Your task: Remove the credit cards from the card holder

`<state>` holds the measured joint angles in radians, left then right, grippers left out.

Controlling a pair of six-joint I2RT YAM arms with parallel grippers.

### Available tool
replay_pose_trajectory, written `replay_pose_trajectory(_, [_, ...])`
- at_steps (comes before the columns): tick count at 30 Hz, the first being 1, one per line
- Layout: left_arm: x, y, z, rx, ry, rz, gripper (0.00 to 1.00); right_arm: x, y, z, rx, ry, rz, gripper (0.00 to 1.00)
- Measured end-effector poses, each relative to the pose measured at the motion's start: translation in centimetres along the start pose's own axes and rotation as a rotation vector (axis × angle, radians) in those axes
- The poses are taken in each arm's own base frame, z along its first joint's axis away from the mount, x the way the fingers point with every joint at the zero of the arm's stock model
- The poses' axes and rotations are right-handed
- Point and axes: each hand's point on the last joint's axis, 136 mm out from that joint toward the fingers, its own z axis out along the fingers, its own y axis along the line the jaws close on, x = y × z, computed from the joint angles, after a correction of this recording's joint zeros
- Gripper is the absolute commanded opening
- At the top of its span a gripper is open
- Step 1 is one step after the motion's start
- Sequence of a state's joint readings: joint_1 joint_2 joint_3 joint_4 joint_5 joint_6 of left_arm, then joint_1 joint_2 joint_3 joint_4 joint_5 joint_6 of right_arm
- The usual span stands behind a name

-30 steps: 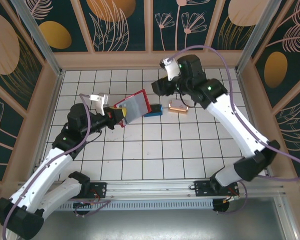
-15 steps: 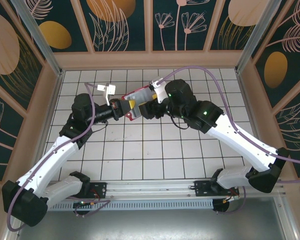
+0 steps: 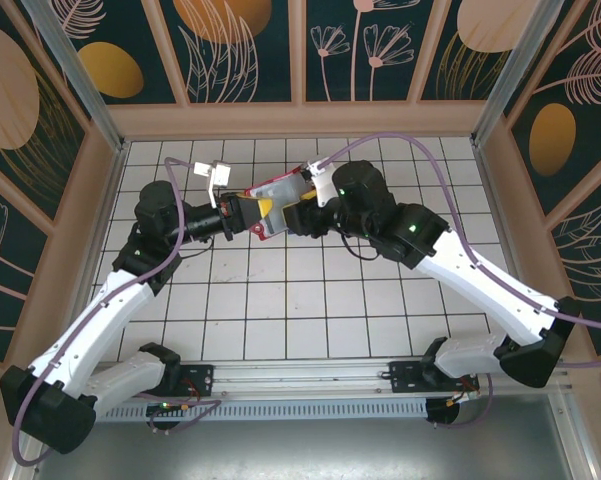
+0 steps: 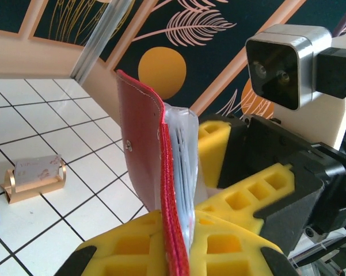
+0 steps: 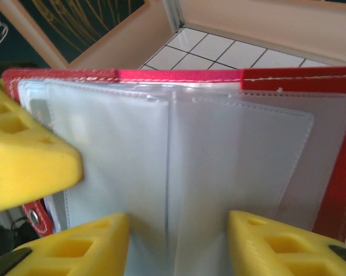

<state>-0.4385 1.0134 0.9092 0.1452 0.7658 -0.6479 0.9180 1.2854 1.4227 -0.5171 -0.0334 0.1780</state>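
left pincer (image 3: 261,211) is clenched on one edge of the small red folding card holder w/ greyish see-through inner pockets (image 3: 280,193). it holds the card holder upright & off the white tiled tabletop (image 3: 280,300), above the middle of the far half. right pincer (image 5: 177,247) faces it from the opp. side, yellow foam fingers (image 5: 288,250) parted w/ the clear pocket leaves standing btwn them, can't tell if they touch the plastic; a small copper-coloured metal block (image 4: 34,179) sits on the tiles beyond the card holder, apart from it.
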Motion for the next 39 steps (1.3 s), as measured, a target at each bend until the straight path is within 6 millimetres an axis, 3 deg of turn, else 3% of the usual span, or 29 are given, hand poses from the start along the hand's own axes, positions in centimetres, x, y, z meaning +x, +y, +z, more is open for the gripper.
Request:
replay_pose_trajectory(6, [-0.1,-0.9,-0.4,0.024,-0.001,0.023,0.05,-0.2,1.6,-1.0,-0.096,-0.029,0.010,0.14])
replay_pose_trajectory(11, [-0.1,-1.3,-0.5,0.035,0.001,0.037,0.14,-0.3,2.1,-1.4,-0.127,-0.037,0.011,0.00])
replay_pose_trajectory(14, [-0.1,-1.4,-0.5,0.042,0.003,0.042,0.19,-0.3,2.2,-1.6,-0.134,-0.040,0.009,0.00])
replay_pose_trajectory(20, [-0.2,-1.9,-0.7,0.054,-0.002,0.076,0.43,-0.4,2.3,-2.1,-0.141,-0.051,0.007,0.00])
replay_pose_trajectory(26, [-0.7,-3.2,-1.5,0.067,-0.029,0.109,0.40,-1.1,2.4,-3.5,-0.143,-0.091,0.005,0.00])
replay_pose_trajectory(33, [-1.3,-4.4,-2.2,0.092,-0.060,0.149,0.17,-2.5,2.6,-5.5,-0.157,-0.157,0.004,0.00])
replay_pose_trajectory(39, [-1.6,-5.0,-2.3,0.111,-0.075,0.168,0.22,-2.9,3.4,-6.0,-0.203,-0.172,0.000,0.00])
